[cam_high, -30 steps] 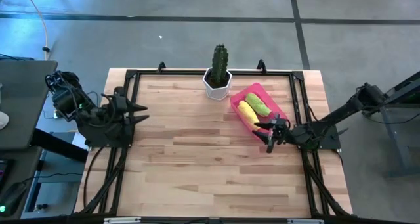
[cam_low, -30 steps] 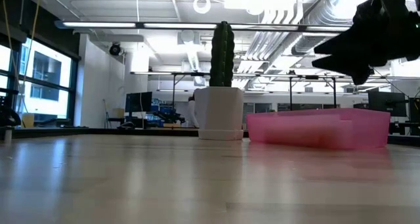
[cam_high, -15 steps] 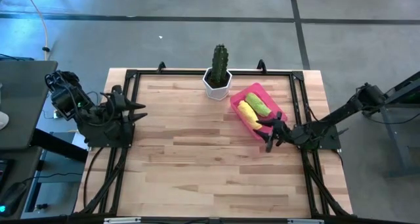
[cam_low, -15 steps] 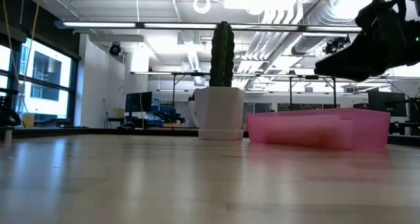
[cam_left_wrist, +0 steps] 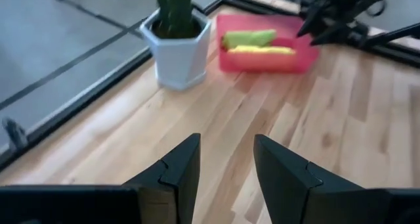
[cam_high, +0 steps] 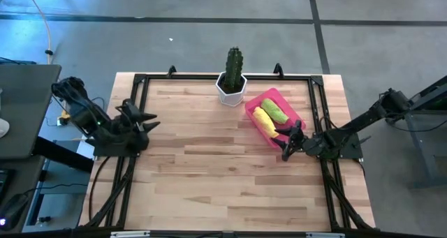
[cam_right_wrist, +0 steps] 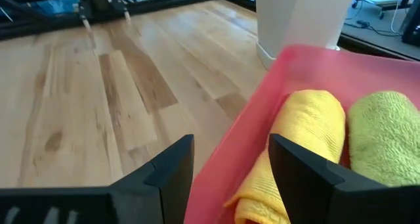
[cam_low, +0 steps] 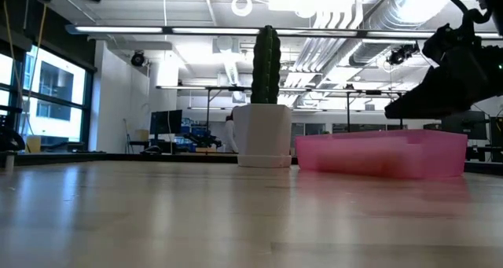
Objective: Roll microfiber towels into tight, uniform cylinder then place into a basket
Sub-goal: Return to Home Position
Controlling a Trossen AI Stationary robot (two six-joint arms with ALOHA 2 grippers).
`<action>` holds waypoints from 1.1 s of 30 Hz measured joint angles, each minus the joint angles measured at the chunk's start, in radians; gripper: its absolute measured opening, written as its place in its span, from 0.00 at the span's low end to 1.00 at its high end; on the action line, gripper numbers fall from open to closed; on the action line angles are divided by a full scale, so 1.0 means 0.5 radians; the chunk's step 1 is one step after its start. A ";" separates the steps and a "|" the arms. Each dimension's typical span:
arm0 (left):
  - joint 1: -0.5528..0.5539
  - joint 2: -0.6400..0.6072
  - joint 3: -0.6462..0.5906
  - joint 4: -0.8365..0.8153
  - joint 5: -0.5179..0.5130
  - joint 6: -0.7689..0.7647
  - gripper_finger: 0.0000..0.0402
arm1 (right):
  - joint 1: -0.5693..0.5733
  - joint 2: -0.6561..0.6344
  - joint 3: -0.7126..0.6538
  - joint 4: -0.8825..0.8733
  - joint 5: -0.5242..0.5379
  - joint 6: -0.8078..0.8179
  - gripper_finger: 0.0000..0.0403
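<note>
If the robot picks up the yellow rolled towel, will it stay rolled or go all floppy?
Probably floppy: the yellow towel looks soft and fluffy, so its ends would likely droop. It might unroll, since a loose-looking fold shows at one end. It likely won't roll away, lying between the wall of the pink tray and the green towel.

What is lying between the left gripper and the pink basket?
Only bare table lies between the left gripper and the pink basket, as the high view shows; the cactus pot stands off that line.
</note>
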 joint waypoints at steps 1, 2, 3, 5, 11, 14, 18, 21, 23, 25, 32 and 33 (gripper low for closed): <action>0.000 -0.027 -0.076 0.020 0.000 -0.045 0.33 | 0.000 -0.001 0.000 -0.013 0.000 -0.008 0.47; 0.000 -0.058 -0.150 0.055 0.001 -0.086 0.33 | 0.000 -0.001 0.000 -0.026 -0.001 -0.039 0.47; 0.000 -0.096 -0.228 0.113 0.003 -0.114 0.33 | 0.000 0.000 0.000 -0.034 -0.005 -0.085 0.47; 0.000 -0.177 -0.388 0.260 0.017 -0.124 0.33 | -0.001 0.000 0.000 -0.040 -0.047 -0.203 0.47; 0.000 -0.382 -0.856 0.839 0.111 0.062 0.33 | 0.000 0.000 0.000 -0.044 -0.303 -0.440 0.47; 0.000 -0.443 -1.065 1.159 0.152 0.248 0.33 | 0.000 0.000 0.000 -0.045 -0.450 -0.466 0.47; 0.000 -0.492 -1.296 1.558 0.216 0.469 0.33 | 0.000 0.000 0.000 -0.045 -0.610 -0.469 0.47; 0.000 -0.513 -1.433 1.826 0.230 0.590 0.33 | 0.000 0.000 0.000 -0.047 -0.690 -0.469 0.47; 0.000 -0.514 -1.511 1.998 0.250 0.668 0.33 | 0.000 0.000 0.000 -0.047 -0.719 -0.469 0.47; 0.000 -0.513 -1.586 2.178 0.295 0.752 0.33 | 0.000 0.000 0.000 -0.047 -0.721 -0.470 0.47; 0.001 -0.510 -1.783 2.678 0.423 1.049 0.33 | 0.000 -0.001 0.000 -0.048 -0.722 -0.470 0.47; 0.001 -0.511 -1.802 2.735 0.426 1.098 0.33 | 0.000 -0.001 0.000 -0.049 -0.722 -0.470 0.47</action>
